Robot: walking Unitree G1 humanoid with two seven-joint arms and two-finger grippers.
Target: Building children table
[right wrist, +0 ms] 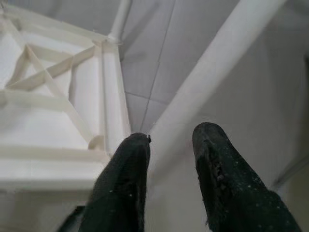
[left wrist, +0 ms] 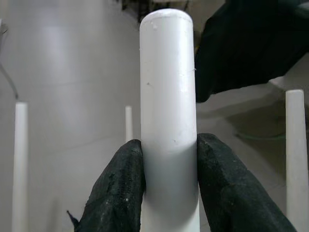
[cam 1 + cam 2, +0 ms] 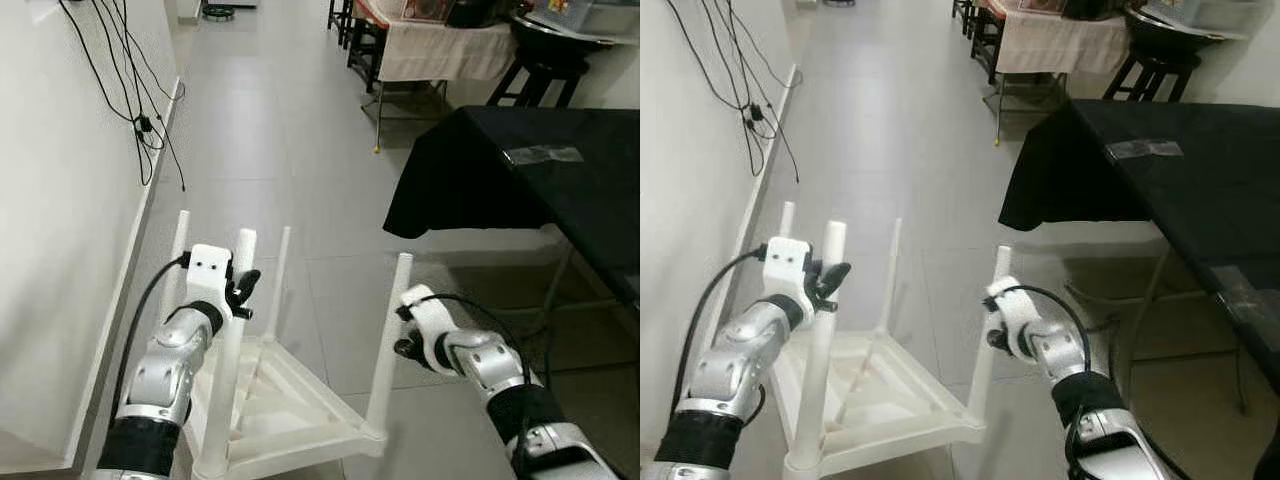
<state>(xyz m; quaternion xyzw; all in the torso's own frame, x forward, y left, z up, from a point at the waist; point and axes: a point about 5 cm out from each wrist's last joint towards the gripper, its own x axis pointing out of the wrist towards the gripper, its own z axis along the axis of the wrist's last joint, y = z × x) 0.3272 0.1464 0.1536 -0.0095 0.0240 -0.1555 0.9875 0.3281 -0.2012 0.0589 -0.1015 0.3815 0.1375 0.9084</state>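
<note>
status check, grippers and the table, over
Left gripper shut on one leg of upturned white table. Right gripper open, fingers straddling another leg. Black-draped table close on right.

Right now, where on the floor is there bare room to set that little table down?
Bare tiles run ahead between the white wall and the black-draped table. It is crowded near the stools and under the upturned white table that the left gripper holds.
</note>
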